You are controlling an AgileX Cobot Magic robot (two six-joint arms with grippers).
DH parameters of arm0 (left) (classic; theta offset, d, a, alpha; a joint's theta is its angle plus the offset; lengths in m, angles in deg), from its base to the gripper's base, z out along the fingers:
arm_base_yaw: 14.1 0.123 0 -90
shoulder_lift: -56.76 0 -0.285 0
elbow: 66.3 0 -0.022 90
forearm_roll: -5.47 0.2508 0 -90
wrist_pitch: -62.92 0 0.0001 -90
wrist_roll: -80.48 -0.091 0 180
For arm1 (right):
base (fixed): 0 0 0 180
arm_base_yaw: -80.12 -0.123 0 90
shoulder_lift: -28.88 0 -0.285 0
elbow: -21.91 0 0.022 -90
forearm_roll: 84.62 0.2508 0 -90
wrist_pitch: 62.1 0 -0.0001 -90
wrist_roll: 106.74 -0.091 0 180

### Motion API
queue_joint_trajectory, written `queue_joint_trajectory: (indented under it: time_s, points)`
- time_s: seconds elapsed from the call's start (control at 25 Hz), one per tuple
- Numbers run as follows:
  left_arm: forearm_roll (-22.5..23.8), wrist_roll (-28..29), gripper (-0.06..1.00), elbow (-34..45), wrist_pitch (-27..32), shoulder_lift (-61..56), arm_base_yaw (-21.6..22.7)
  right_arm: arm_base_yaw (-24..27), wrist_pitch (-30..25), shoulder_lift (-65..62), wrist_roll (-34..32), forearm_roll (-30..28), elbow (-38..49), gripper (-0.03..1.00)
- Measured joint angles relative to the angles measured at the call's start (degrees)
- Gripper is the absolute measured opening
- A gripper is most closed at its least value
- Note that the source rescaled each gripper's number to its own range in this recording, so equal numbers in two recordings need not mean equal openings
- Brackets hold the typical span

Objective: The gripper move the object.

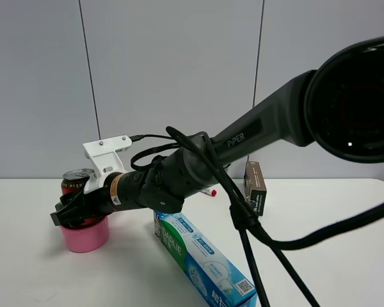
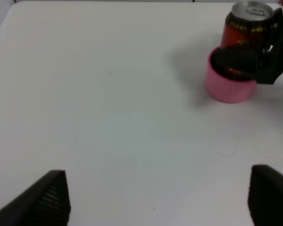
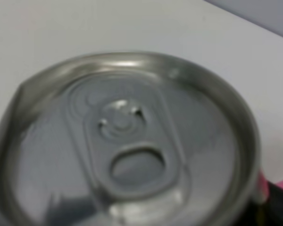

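The red can (image 1: 77,180) with a silver pull-tab top stands upright in the pink saucepan (image 1: 85,237) at the left of the table. My right gripper (image 1: 73,214) reaches across from the right, and its black jaws sit on either side of the can's lower body, shut on it. In the left wrist view the can (image 2: 247,26), the pan (image 2: 228,87) and the right gripper (image 2: 257,56) show at the far side. The can's top (image 3: 127,155) fills the right wrist view. My left gripper (image 2: 160,202) is open and empty over bare table.
A blue-green toothpaste box (image 1: 205,262) lies just right of the pan, pointing toward the front edge. A small dark brown box (image 1: 255,187) stands behind it, with a small red-tipped item (image 1: 209,192) beside it. Black cables (image 1: 256,243) hang from the right arm.
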Motion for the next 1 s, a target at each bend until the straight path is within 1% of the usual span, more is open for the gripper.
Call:
queue_joint_trajectory:
  time_s: [0.08, 0.12, 0.2, 0.36, 0.4, 0.48, 0.52, 0.6, 0.68, 0.76, 0.88, 1.0]
  points:
    - [0.0, 0.0, 1.00, 0.0, 0.0, 0.0, 0.0, 0.0, 1.6, -0.1, 0.0, 0.6, -0.4, 0.18]
    - [0.0, 0.0, 1.00, 0.0, 0.0, 0.0, 0.0, 0.0, 2.1, -0.1, 0.0, 0.9, -0.5, 0.22]
    - [0.0, 0.0, 1.00, 0.0, 0.0, 0.0, 0.0, 0.0, 2.3, -0.1, 0.0, 0.8, -0.7, 0.25]
    - [0.0, 0.0, 1.00, 0.0, 0.0, 0.0, 0.0, 0.0, 2.8, -0.1, 0.0, 0.8, -0.7, 0.29]
    - [0.0, 0.0, 1.00, 0.0, 0.0, 0.0, 0.0, 0.0, 3.3, -0.2, 0.0, 0.8, -0.7, 0.31]
    - [0.0, 0.0, 1.00, 0.0, 0.0, 0.0, 0.0, 0.0, 3.4, -1.0, 0.0, 0.8, -0.7, 0.42]
    - [0.0, 0.0, 1.00, 0.0, 0.0, 0.0, 0.0, 0.0, 3.2, -1.7, 0.0, 0.8, -0.7, 0.49]
    - [0.0, 0.0, 1.00, 0.0, 0.0, 0.0, 0.0, 0.0, 2.0, -3.8, 0.0, 0.8, -0.7, 0.61]
    - [0.0, 0.0, 1.00, 0.0, 0.0, 0.0, 0.0, 0.0, -0.5, -7.1, 0.0, 0.8, -0.7, 0.66]
    - [0.0, 0.0, 1.00, 0.0, 0.0, 0.0, 0.0, 0.0, -4.1, -10.7, 0.0, 0.2, -0.7, 0.69]
    - [0.0, 0.0, 1.00, 0.0, 0.0, 0.0, 0.0, 0.0, -11.8, -18.2, 0.1, -2.4, -0.7, 0.70]
    - [0.0, 0.0, 1.00, 0.0, 0.0, 0.0, 0.0, 0.0, -19.7, -26.7, 1.5, -3.2, -0.7, 0.70]
